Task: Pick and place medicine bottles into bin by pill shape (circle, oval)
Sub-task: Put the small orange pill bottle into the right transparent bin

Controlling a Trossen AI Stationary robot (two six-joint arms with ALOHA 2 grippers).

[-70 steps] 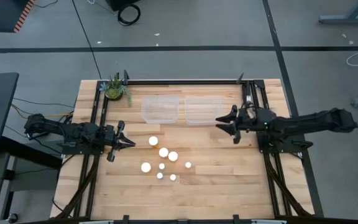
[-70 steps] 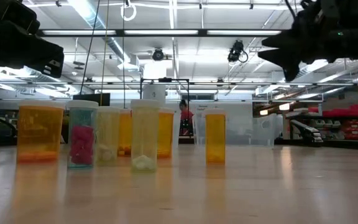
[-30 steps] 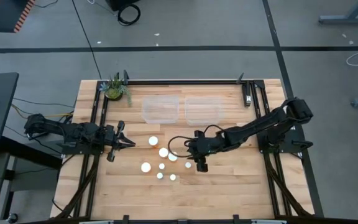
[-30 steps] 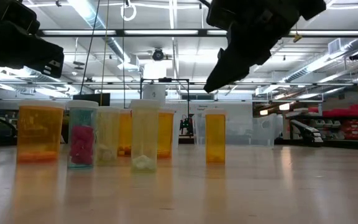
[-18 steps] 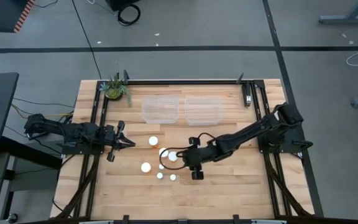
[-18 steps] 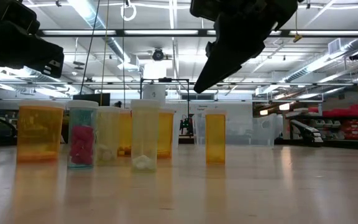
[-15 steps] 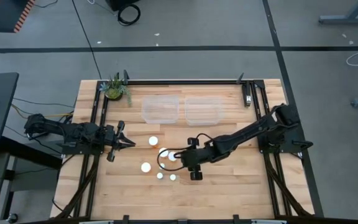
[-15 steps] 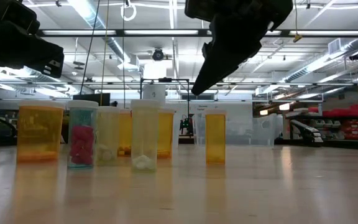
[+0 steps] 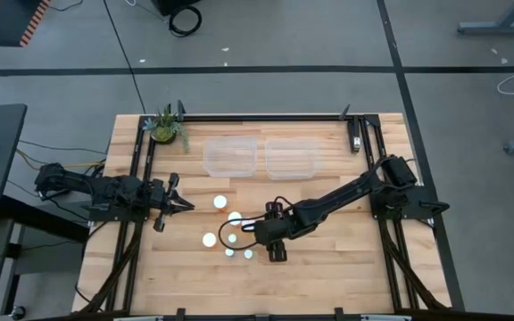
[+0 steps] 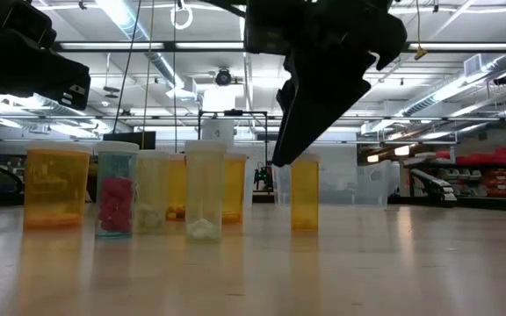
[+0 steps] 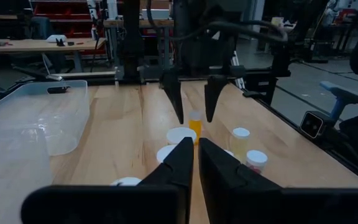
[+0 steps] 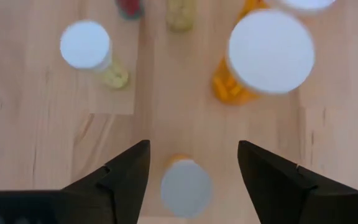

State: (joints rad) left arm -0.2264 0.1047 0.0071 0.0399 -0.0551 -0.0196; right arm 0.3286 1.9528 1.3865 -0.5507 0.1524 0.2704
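Several amber bottles with white caps [image 9: 220,203] stand in a cluster at the table's middle. My right gripper [image 12: 193,144] is open and points down over the cluster's right side. A small orange bottle [image 12: 186,188] stands upright on the table below the gap between its fingers. The left wrist view also shows this bottle [image 11: 194,127] under the two finger ends. The fingers touch nothing. My left gripper [image 9: 188,206] is shut and empty, left of the cluster.
Two clear bins [image 9: 230,156] [image 9: 291,158] stand side by side at the far middle, and a small plant [image 9: 165,127] at the far left corner. A wide capped bottle [image 12: 271,50] and a small one [image 12: 84,45] stand close to the right gripper.
My right gripper has gone from above the right bin toward the table's left and near edge, then down over the small orange bottle at the cluster's right. It stays open. No bottle has moved.
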